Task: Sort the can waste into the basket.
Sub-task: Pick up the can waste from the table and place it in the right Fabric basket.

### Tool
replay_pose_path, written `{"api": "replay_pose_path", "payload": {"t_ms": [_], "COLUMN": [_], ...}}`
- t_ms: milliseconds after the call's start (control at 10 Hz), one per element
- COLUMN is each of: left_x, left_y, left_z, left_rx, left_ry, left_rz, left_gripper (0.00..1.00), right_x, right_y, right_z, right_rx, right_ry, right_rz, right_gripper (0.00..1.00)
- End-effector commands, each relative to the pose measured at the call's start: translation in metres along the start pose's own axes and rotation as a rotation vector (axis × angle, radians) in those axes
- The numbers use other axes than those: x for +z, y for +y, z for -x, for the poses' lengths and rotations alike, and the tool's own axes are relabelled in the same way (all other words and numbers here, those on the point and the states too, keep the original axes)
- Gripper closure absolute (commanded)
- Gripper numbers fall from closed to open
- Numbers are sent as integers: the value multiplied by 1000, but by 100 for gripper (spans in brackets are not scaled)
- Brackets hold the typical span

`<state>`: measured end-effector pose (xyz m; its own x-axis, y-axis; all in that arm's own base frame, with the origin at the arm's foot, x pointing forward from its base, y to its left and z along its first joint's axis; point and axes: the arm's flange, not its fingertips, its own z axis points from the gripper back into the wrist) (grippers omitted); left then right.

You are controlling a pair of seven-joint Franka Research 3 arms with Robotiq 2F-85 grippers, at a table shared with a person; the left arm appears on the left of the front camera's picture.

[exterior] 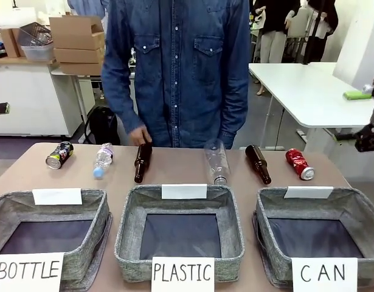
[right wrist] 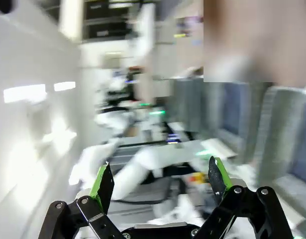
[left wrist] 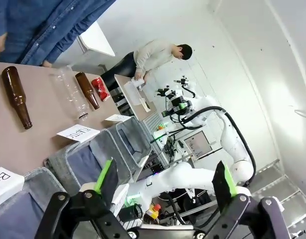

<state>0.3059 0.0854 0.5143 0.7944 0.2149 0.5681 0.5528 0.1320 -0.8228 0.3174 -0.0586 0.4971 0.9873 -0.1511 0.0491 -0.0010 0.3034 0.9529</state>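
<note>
Nothing sorted yet; left pincer (left wrist: 166, 174) and right pincer (right wrist: 160, 174) both spread, empty.
Red can (exterior: 299, 164) lies on the table (exterior: 180, 165) just behind the CAN basket (exterior: 360, 213), dark can (exterior: 59, 154) far left; likely light, thin, slippery metal, so pinch across the dented middle.

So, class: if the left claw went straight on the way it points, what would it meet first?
Probably the white right arm, which crosses ahead of the left claw; depth is unclear.
</note>
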Motion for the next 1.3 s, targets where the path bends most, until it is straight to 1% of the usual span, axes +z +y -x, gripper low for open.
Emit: {"api": "replay_pose_path", "payload": {"t_ms": [0,200,300,400,500,600,700,800,900,1000,1100,1200], "left_x": [-1,-1,-1,-1,-1,-1,-1,-1,-1,-1,-1,-1], "left_y": [2,2,2,2,2,2,2,2,2,2,2,2], "left_z": [-4,-4,-4,-4,-4,-4,-4,-4,-4,-4,-4,-4], "left_rx": [-24,-24,-24,-24,-24,-24,-24,-24,-24,-24,-24,-24], "left_ry": [-9,-9,-9,-9,-9,-9,-9,-9,-9,-9,-9,-9], "left_rz": [19,19,19,19,19,19,19,19,19,19,19,19], "left_gripper": [0,0,0,0,0,0,0,0,0,0,0,0], "right_x": [-24,-6,5,11,15,16,33,10,6,5,0,-5], "right_y": [0,0,1,5,17,16,28,30,30,26,15,-9], "right_z": [3,15,20,24,35,11,15,19,-11,-49,-86,-129], "right_rx": [252,393,355,308,131,313,260,385,360,387,384,348], "right_ry": [-97,-140,-268,-429,-600,-174,-340,-251,-228,-179,-140,-115], "right_rz": [794,963,995,913,627,744,731,940,990,1029,1066,1091], "right_gripper": [0,0,0,0,0,0,0,0,0,0,0,0]}}
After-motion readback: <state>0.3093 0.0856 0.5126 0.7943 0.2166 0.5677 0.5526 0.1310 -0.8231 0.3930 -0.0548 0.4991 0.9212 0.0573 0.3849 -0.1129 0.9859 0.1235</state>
